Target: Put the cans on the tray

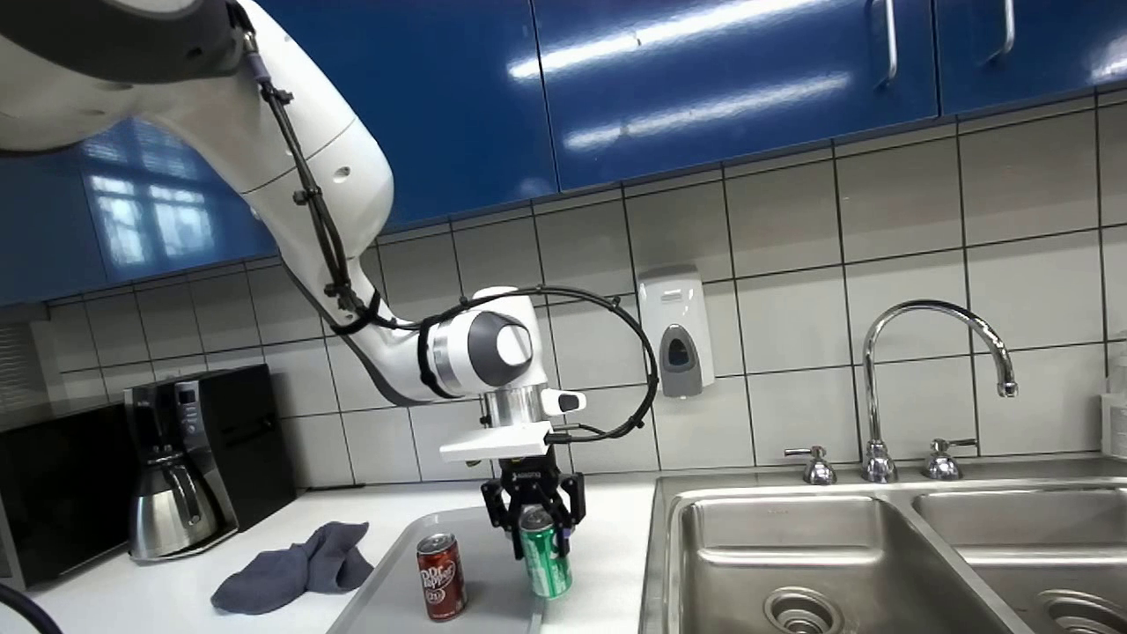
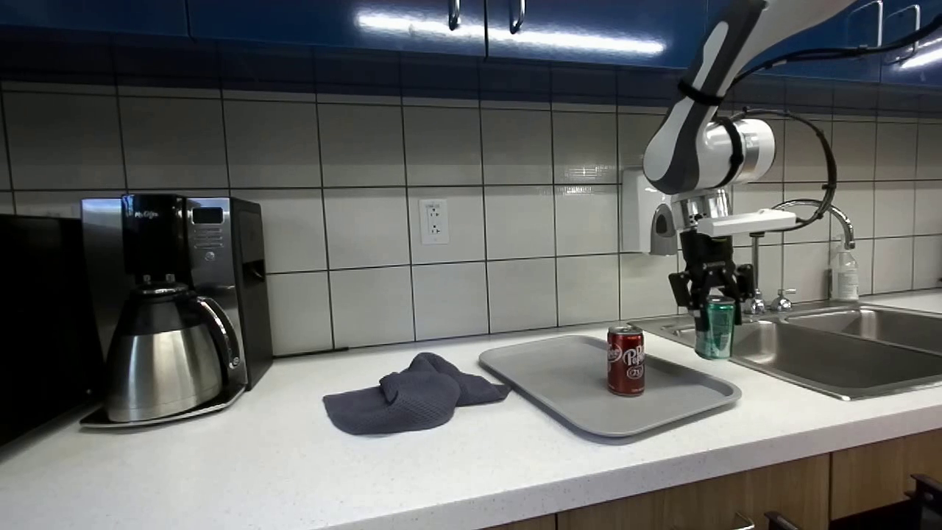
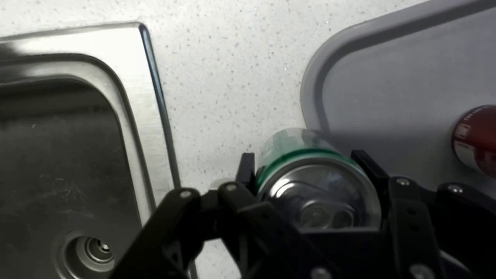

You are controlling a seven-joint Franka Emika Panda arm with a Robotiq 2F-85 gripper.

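Arm (image 1: 352, 189) crooked downward, gripper (image 1: 541, 544) clamped around the green can (image 1: 551, 577).
Its thick near links slope down from high up in an exterior view; the red can (image 1: 441, 577) stands upright on the tray (image 1: 493, 572); the gripper points straight down, its can by the tray's edge toward the sink (image 1: 662, 563); behind, a tiled wall (image 1: 784, 326).

The Franka Emika Panda arm (image 1: 361, 189) was glossy white with dark-grey covers (image 1: 132, 42), a black cable (image 1: 652, 374) strapped along it; the black Robotiq pincer (image 1: 541, 548) showed silver screws (image 3: 403, 181).
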